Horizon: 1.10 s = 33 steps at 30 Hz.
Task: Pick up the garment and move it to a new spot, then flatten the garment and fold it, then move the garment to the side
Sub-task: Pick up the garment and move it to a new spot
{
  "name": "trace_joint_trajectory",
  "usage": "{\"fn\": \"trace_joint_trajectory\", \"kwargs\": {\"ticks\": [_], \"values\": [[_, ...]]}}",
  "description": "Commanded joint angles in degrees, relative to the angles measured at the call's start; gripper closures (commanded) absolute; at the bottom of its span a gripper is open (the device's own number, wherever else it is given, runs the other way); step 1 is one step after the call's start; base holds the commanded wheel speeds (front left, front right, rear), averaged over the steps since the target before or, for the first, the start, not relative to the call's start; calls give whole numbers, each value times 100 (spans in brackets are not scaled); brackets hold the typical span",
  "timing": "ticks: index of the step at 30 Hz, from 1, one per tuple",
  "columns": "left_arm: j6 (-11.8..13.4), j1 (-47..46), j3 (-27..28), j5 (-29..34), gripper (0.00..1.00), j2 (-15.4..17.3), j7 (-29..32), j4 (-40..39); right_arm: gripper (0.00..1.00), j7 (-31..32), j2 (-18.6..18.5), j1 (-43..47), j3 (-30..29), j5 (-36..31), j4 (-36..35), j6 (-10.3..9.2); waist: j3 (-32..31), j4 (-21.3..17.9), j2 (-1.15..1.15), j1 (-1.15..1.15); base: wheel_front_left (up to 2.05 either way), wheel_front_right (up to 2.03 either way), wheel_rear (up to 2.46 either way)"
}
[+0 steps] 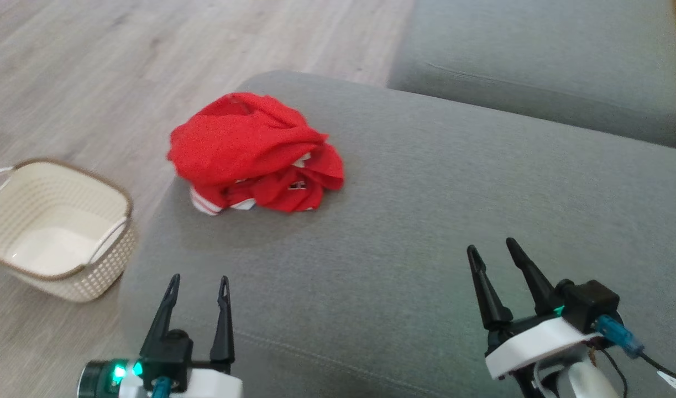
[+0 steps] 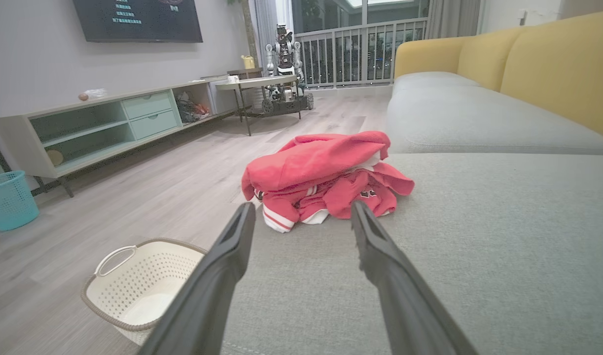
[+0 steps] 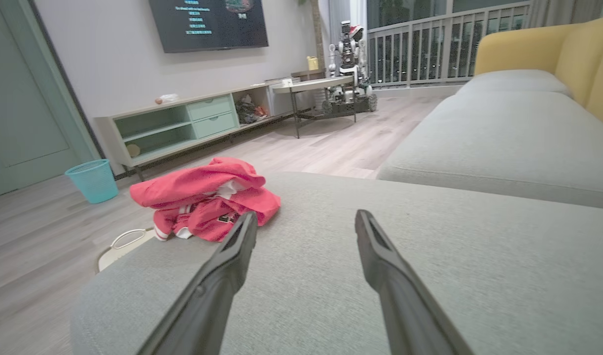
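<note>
One big grey sofa cushion (image 1: 426, 221) is seen under everything, and a cream perforated basket (image 1: 94, 282) is parked on the wood floor (image 1: 67, 66) just off its left edge. Next down in size, the red garment (image 1: 249, 152) is left bunched in a heap near the cushion's far left corner, with some white-striped trim showing, touched by nothing. The left gripper (image 1: 199, 278) and right gripper (image 1: 491, 245) are held spread and empty over the near edge, well short of the heap.

Left gripper (image 1: 199, 278) and right gripper (image 1: 491, 245) low at either side, both parted wide, empty.
</note>
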Motion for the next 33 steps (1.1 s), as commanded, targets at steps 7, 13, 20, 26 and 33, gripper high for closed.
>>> {"fn": "trace_joint_trajectory", "kwargs": {"ticks": [7,13,20,26,33], "values": [[71,-140,371,81,0,52,-71,-372,0,-54,-62,-274,415,54,-163,-1,80,449,0,0,0,0,0],[124,-104,494,-3,0,-30,-71,-444,0,-54,-62,-325,473,65,-119,-1,74,455,0,0,0,0,0],[-15,-128,639,-35,0,37,-71,-548,0,-54,-62,-321,405,9,-138,-1,103,432,0,0,0,0,0],[-394,-422,840,-334,0,163,-71,-471,0,-54,-62,-433,223,-336,-303,-1,467,300,0,0,0,0,0],[-1132,-1444,1211,-1126,0,465,223,-52,0,-54,-62,-766,-99,-835,-607,-1,1163,46,0,0,0,0,0]]}}
